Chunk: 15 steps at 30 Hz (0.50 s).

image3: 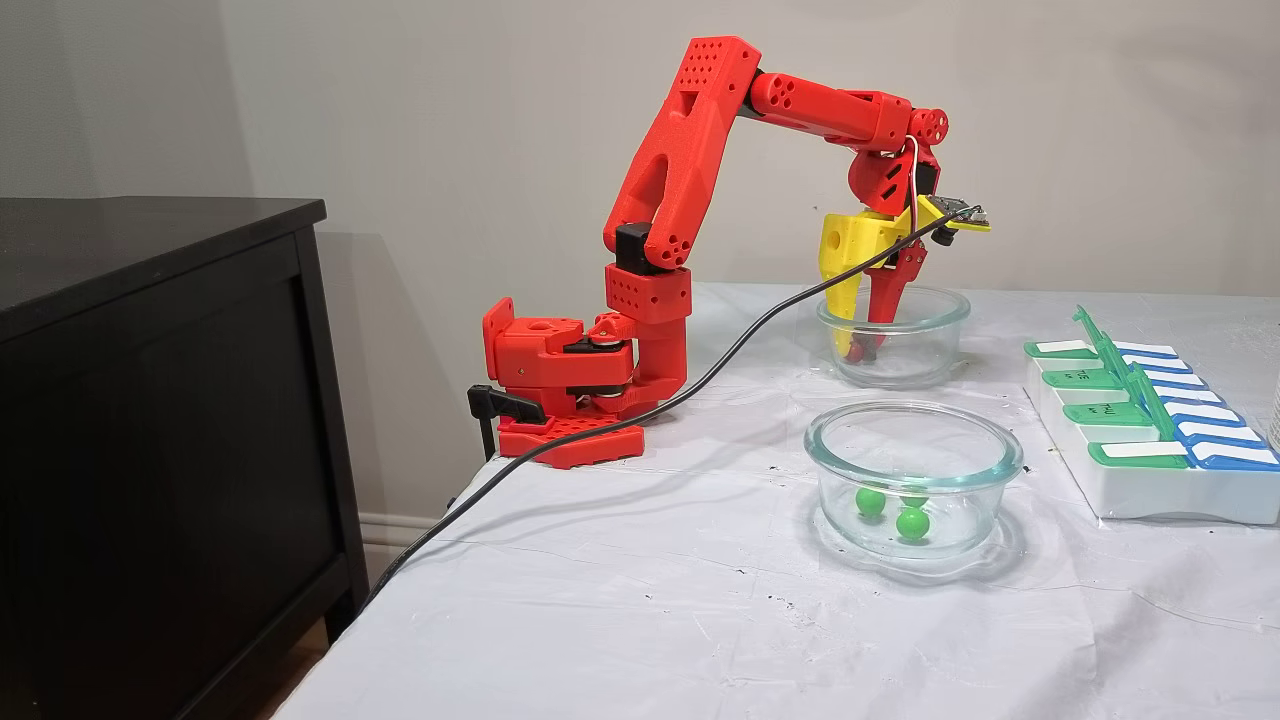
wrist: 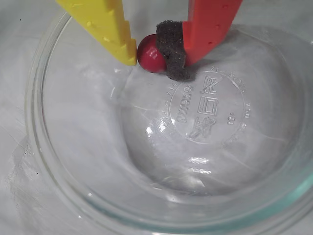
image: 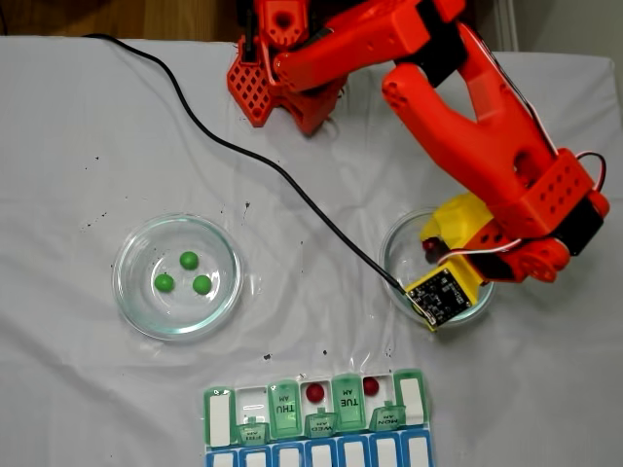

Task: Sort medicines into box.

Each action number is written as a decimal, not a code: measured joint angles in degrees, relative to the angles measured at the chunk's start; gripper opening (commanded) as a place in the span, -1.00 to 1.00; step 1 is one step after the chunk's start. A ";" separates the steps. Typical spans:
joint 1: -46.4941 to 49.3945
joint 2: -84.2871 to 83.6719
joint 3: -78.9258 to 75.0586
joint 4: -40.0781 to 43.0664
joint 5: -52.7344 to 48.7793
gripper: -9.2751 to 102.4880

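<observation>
**Third red ball: grip closing inside the glass dish**

The gripper (wrist: 151,55) is reaching down into the right-hand glass dish (image: 394,255) in a fixed view, with its tips near the dish floor. In the wrist view the yellow finger (wrist: 128,51) is touching one side of the dark red ball (wrist: 150,54) and the foam pad (wrist: 172,51) on the red finger is pressing the other side. The jaws are reading as closed on the ball, though it is looking to be sitting on the glass, not lifted.

Two more red balls (image: 314,392) are lying in open compartments of the pill box (image: 411,397) at the near table edge, one just beside the lid marked TUE. Three green balls (image: 189,261) are sitting in the left dish (image: 131,292), well apart from the arm.

Step in hand, as judged: picking the last red ball. The next move is calling for a straight lift clear of the dish rim, then a carry toward the box and a release over an open compartment. The ball is glossy and round, so the pinch is looking easy to lose.
</observation>
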 measured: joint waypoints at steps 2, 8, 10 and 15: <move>0.00 0.00 0.00 0.00 -1.05 -0.84; 0.26 1.85 0.09 0.00 -4.48 -0.84; 1.41 3.16 0.09 0.00 -5.80 -0.84; 4.39 4.83 -3.34 0.88 -7.82 -0.84</move>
